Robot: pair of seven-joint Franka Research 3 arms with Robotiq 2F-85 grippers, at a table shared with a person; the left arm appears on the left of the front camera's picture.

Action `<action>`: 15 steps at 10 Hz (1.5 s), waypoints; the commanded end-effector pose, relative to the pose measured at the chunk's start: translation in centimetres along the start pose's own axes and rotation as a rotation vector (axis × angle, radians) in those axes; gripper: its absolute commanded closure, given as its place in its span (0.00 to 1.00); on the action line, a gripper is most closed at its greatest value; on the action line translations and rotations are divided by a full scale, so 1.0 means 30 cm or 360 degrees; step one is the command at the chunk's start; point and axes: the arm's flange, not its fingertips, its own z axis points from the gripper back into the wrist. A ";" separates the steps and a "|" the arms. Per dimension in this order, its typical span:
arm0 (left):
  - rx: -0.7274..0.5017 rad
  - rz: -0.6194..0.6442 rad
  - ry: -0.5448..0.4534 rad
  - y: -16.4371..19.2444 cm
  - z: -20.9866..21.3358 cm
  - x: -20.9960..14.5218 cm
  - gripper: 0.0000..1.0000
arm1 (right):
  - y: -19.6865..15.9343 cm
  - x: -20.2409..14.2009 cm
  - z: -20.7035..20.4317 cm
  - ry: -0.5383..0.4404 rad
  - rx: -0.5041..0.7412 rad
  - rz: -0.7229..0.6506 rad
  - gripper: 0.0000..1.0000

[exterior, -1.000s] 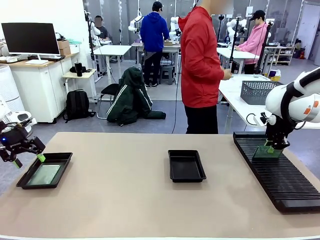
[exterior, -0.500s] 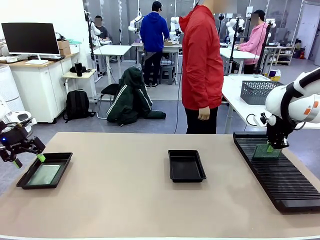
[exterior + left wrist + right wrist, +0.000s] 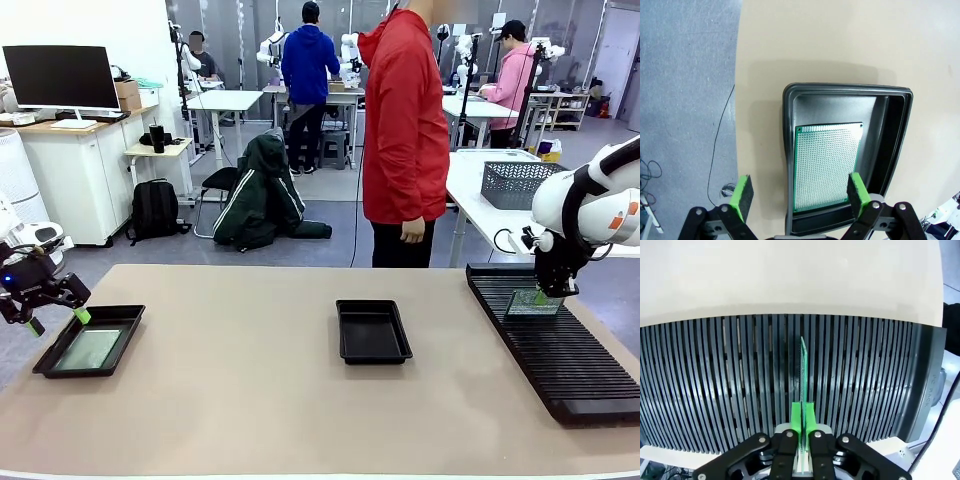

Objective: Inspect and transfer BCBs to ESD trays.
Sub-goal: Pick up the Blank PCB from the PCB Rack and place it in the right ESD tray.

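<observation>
Pale-green BCB (image 3: 803,360) upright on edge, pinched by right claw (image 3: 802,413), long axis along rack (image 3: 715,380) slot; left claw (image 3: 800,192) spread.

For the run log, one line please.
right gripper: shut on upright BCB in slotted rack | left gripper: open over ESD tray holding flat BCB

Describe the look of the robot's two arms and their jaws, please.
The right arm is white and rounded, with small orange marks and a thin black cable looping at its wrist. The left gripper and right gripper are black linkages with visible bolts; their jaws carry bright green pads.
</observation>
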 end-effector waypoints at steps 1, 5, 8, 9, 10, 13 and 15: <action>-0.0010 -0.0008 -0.0011 0.002 -0.005 0.002 0.00 | -0.005 0.002 0.001 0.0002 -0.0019 0.0007 0.96; -0.0010 -0.0008 -0.0011 0.002 -0.005 0.002 0.00 | 0.002 -0.001 0.003 -0.0002 0.0005 0.0001 1.00; -0.0010 -0.0008 -0.0011 0.002 -0.005 0.002 0.00 | 0.002 -0.001 0.000 -0.0002 0.0006 -0.0001 1.00; -0.0010 -0.0008 -0.0011 0.002 -0.005 0.002 0.00 | 0.002 -0.001 0.000 -0.0002 0.0006 -0.0001 1.00; -0.0010 -0.0008 -0.0011 0.002 -0.005 0.002 0.00 | 0.002 -0.001 0.000 -0.0002 0.0006 -0.0001 1.00; -0.0010 -0.0008 -0.0011 0.002 -0.005 0.002 0.00 | 0.002 -0.001 0.000 -0.0002 0.0006 -0.0001 1.00; -0.0010 -0.0008 -0.0011 0.002 -0.005 0.002 0.00 | 0.002 -0.001 0.000 -0.0002 0.0007 -0.0001 0.97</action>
